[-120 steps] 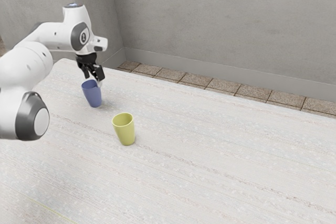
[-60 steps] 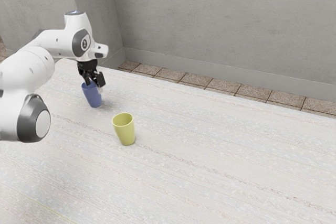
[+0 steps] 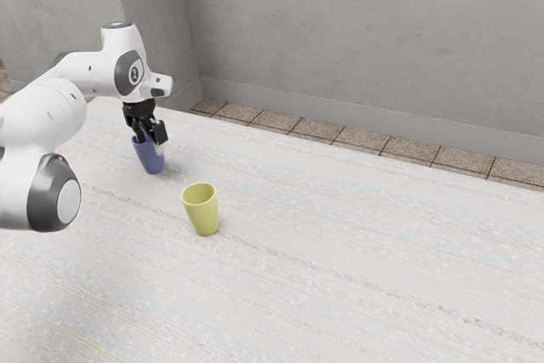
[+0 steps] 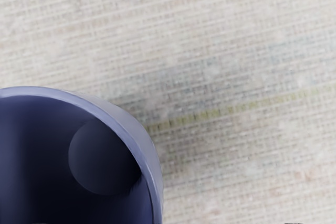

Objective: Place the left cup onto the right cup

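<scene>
My gripper (image 3: 149,134) is down at the mouth of the blue cup (image 3: 151,157), right over its rim. From the side camera I cannot tell whether it is clamped on the cup wall or only poised around it. The blue cup stands upright on the pale woven-looking table (image 3: 357,244), near the far corner where the grey walls (image 3: 357,31) meet. On the exterior view's clock face, the yellow-green cup (image 3: 201,209) is at about four o'clock from the blue one. It is near the blue cup but clear of it, upright, with its open mouth up.

In the wrist view the blue cup (image 4: 58,156) sits just under my hand. I can look down past its rim to the round bottom inside, with table (image 4: 236,77) cloth beside it. Both cups show one flat colour on their sides. A strip of brown tiles (image 3: 382,144) runs along the table's far edge, at twelve o'clock from the yellow-green cup.
</scene>
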Motion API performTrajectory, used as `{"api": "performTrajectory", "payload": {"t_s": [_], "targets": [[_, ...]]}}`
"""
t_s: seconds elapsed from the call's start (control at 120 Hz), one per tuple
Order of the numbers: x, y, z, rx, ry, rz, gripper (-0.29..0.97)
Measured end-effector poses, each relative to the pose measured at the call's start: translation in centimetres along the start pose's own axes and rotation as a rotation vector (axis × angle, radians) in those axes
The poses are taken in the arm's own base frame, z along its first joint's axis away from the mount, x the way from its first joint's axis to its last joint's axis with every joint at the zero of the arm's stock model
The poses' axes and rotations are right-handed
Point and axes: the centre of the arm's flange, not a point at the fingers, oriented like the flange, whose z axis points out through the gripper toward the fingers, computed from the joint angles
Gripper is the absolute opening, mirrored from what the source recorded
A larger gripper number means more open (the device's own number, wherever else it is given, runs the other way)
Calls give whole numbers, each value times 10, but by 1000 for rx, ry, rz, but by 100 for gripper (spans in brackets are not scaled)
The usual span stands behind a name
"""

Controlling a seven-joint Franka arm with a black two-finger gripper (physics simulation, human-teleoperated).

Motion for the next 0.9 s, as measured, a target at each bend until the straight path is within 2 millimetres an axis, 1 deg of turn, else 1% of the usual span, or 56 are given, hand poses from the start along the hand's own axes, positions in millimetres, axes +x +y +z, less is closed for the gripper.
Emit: {"api": "performTrajectory", "payload": {"t_s": [0.192, 0.433, 0.9], "targets": [[1, 0, -1, 2, 4, 1, 43], [2, 0, -1, 6, 9, 2, 35], [4, -1, -1, 14, 22, 4, 28]]}}
